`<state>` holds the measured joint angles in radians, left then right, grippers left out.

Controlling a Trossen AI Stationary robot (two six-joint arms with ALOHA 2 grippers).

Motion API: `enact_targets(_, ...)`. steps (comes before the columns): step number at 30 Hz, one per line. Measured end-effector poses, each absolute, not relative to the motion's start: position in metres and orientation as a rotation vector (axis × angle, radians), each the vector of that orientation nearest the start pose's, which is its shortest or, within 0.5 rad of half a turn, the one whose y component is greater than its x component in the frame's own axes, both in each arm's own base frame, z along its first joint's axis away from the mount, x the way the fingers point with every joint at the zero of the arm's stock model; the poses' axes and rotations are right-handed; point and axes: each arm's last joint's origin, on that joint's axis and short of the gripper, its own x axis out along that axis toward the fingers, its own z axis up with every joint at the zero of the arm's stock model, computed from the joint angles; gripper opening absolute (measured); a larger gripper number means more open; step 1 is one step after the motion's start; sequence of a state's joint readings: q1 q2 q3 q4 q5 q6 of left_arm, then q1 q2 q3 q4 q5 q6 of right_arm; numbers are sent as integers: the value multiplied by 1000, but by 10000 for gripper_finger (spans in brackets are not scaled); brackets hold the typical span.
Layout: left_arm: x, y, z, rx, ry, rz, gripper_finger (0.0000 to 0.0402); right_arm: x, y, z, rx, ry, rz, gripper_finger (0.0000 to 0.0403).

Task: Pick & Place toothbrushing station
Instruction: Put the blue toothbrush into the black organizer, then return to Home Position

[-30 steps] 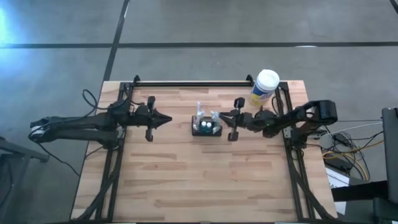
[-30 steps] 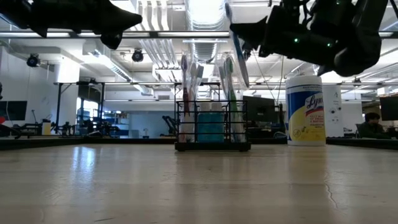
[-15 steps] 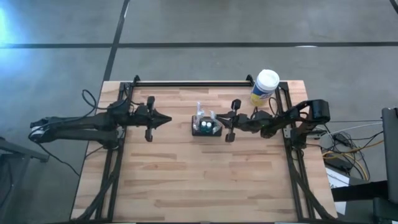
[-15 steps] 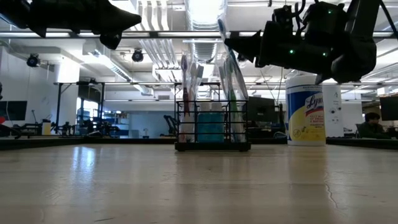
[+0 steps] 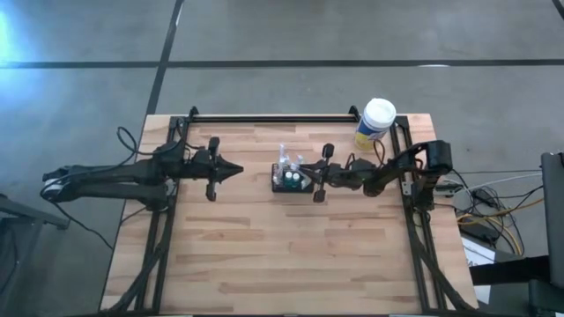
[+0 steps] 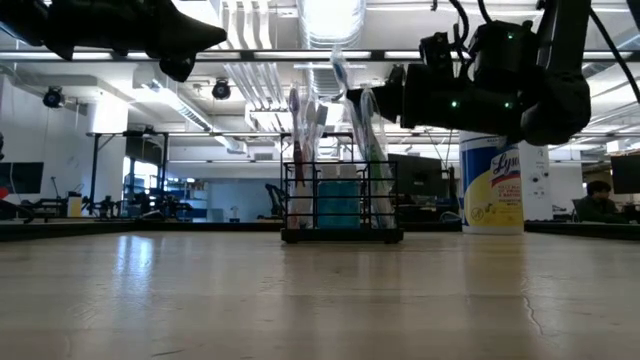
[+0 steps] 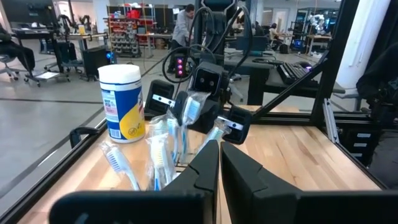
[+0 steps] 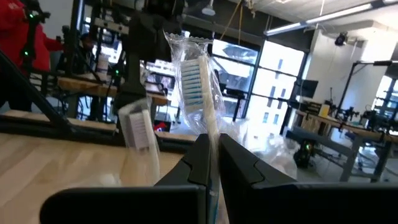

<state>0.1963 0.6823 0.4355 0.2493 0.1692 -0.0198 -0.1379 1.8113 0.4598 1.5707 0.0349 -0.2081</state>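
The black wire-mesh holder (image 5: 292,180) stands on its base mid-table, with several toothbrushes upright in it; it also shows in the low view (image 6: 340,208). My right gripper (image 5: 307,179) is at the holder's right side, above its rim, shut on a toothbrush in a clear wrapper (image 6: 340,78). My left gripper (image 5: 236,169) is shut and empty in the air left of the holder. My right gripper pinches the wrapped toothbrush's handle (image 8: 212,138) between its two fingers. The fingers come level from the table's right side and lie across the handle. The brush is tilted, head (image 8: 192,81) up and leaning left. Its lower end is hidden among the holder's brushes.
A white-lidded canister with a yellow label (image 5: 375,121) stands at the table's far right corner. Black rails (image 5: 273,117) run along the far and side edges. The wooden table (image 5: 264,255) lies bare toward the near edge.
My right gripper has gone toward the table's left and down, up to the holder, still shut on the wrapped toothbrush. The brush has come down with it and now stands over the holder's right side.
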Motion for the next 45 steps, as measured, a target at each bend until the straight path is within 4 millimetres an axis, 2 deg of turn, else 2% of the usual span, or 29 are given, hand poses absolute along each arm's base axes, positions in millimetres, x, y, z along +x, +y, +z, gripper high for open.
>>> enact_targets(13, 161, 27, 269, -15, -3, 27, 21, 289, -42, 140, -204, -146, -209, 13)
enact_targets(31, 161, 27, 268, -15, 2, 27, 21, 287, -42, 135, -186, -97, -230, 17)
enact_targets(40, 161, 27, 268, -16, 3, 27, 21, 287, -43, 136, -112, -103, -249, 104)
enact_targets(45, 161, 27, 268, -15, 3, 27, 21, 286, -40, 146, -83, -141, -242, 149)
